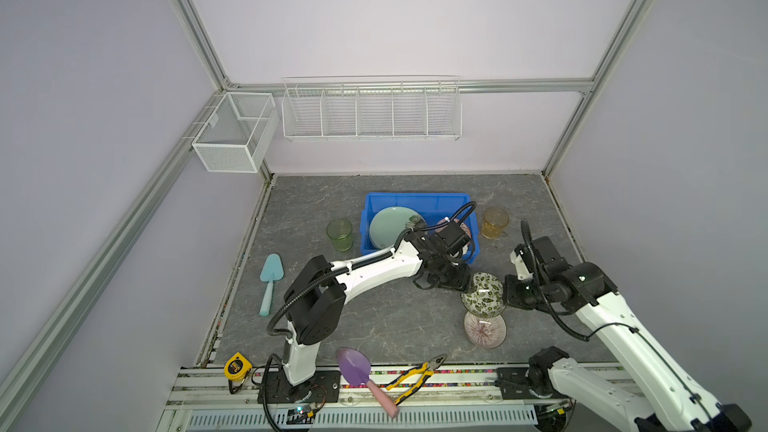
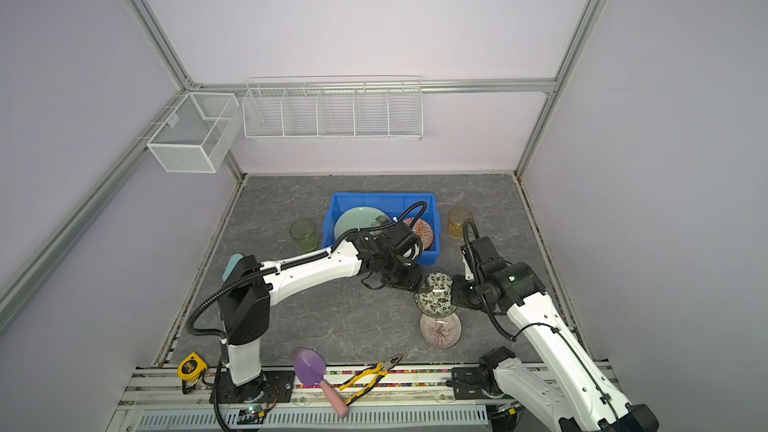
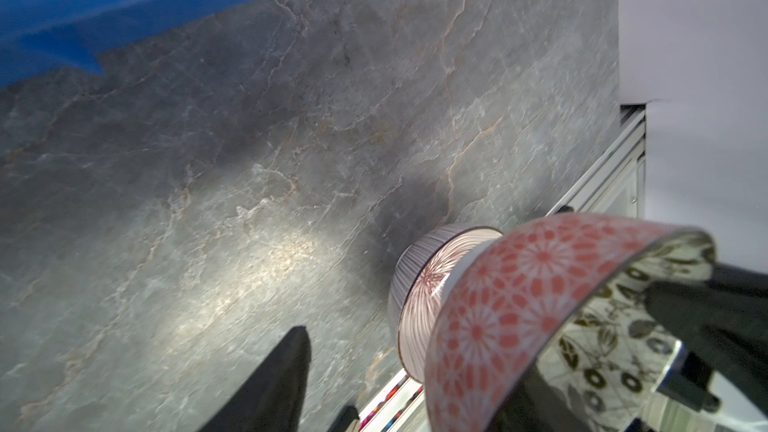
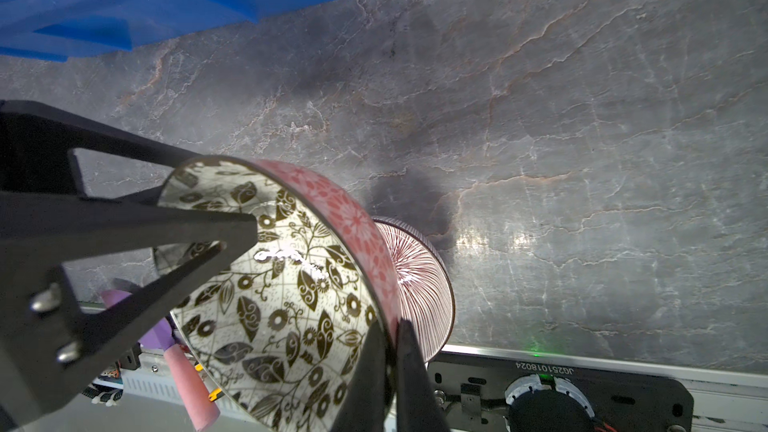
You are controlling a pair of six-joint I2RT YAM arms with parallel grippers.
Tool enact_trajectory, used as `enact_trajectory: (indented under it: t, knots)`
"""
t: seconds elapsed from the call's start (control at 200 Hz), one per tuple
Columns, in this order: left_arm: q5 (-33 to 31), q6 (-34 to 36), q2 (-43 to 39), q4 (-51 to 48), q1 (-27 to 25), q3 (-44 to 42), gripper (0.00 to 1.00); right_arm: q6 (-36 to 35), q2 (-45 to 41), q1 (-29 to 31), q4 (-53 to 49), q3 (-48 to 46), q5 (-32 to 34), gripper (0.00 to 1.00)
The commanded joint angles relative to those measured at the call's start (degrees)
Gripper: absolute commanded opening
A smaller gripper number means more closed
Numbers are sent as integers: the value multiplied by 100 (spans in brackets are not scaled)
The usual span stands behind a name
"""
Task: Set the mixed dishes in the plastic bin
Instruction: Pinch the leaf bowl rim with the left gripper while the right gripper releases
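2 bowls outside bin [image 1: 415, 198]: striped bowl [image 1: 485, 330] loose, leaf bowl [image 1: 482, 295] pinched by R jaws, L jaws half-open astride rim.

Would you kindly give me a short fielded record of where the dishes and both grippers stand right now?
in blue bin: pale green plate, red-patterned dish
on table: green tumbler and amber tumbler either side of the bin, pink-striped bowl
held: leaf bowl, tilted
right gripper: shut on leaf bowl's rim
left gripper: open, astride the opposite rim
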Motion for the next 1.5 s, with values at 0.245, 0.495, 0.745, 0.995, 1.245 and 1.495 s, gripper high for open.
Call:
enact_trajectory:
  t: [0.245,0.495,0.745,0.995,1.245,1.495]
  knots:
    - [45,17,105,-29,-29,126,34,-42,20,37,221,174,-87,6]
    - [37,18,138,-27,-33,158,17,-51,123,45,286,267,-104,7]
    - [42,23,190,-58,-38,204,0,-32,179,73,451,346,-235,6]
    - [-116,132,183,-238,-38,337,0,-11,77,81,624,408,-500,19]
    - [-535,606,138,-870,216,1034,0,-42,-346,-13,263,767,-347,52]
    - [-885,1025,245,-1304,864,1862,0,96,-821,-81,-143,862,-137,77]
